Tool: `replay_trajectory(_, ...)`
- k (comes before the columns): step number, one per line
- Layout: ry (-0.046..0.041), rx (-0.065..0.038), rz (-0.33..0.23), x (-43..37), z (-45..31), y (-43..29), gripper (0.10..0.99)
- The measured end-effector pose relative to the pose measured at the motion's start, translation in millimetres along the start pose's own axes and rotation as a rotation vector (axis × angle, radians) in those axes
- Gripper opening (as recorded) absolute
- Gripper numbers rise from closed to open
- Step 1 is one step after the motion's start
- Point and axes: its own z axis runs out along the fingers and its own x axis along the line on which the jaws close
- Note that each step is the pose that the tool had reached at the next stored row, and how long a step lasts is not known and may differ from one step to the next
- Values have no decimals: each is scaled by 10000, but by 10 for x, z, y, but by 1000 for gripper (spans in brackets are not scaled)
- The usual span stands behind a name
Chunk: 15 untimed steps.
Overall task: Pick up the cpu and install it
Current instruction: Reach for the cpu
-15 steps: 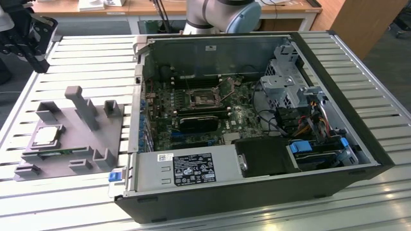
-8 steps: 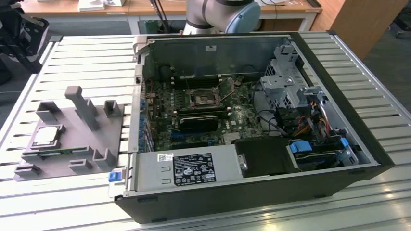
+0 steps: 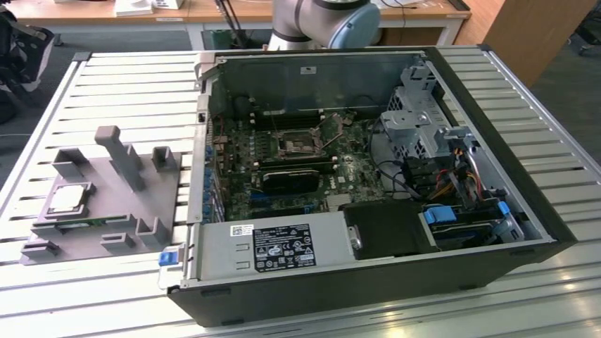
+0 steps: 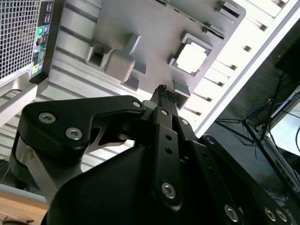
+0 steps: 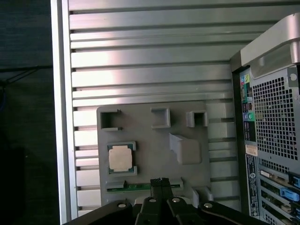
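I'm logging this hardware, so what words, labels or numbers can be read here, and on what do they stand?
power supply label: printed lines and symbols, too small to read.
small sticker on the case's inner wall: too small to read.
rear panel stickers on the computer: blurred, unreadable.
cpu: no print can be made out.
Nothing can be quoted.

cpu (image 3: 67,199) lying flat in a square recess of the fixture plate (image 3: 165,201), silvery-grey top facing up, thin tan border showing; sitting at the exterior view's left, outside the computer case (image 3: 376,296)
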Motion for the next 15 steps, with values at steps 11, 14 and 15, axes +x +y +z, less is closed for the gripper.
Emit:
replay_trajectory(11, 26, 1, 2, 307, 1, -23, 106)
replay_trajectory(14, 33, 3, 1, 402, 1, -31, 106)
replay_trajectory(15, 34, 2, 1, 433, 2, -33, 106)
